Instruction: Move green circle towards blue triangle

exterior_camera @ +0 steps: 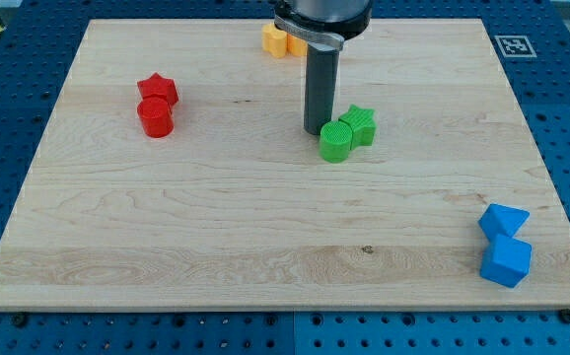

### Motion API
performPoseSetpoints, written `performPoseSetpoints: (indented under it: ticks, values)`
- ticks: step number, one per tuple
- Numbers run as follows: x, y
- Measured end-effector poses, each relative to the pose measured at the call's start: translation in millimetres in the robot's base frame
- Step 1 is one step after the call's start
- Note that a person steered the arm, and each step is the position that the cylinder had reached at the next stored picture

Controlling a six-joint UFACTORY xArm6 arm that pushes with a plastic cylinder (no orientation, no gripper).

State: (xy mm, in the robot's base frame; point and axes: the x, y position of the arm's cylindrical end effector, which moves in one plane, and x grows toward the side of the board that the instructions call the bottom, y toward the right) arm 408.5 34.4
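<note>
The green circle (336,141) is found touching my tip (315,132) on its right, with a green star (360,124) just beyond. Nothing is held; the rod only pushes. The block is judged light, rigid and free-sliding, best contacted on its upper-left flank. The wooden board (216,227) lies smooth toward the blue triangle (503,219).

**Bystanders on the table**

A green star (361,124) sits just to the view's right of my tip (315,133). Well off to the view's left, a red star (157,89) touches a red cylinder (154,117). Orange blocks (281,40) lie toward the view's top, partly hidden. A blue cube (506,260) rests far toward the lower right of the wooden table (167,237).
</note>
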Motion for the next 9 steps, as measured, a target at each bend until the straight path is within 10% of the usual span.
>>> performPoseSetpoints:
  ticks: [9]
  values:
    - [39,36]
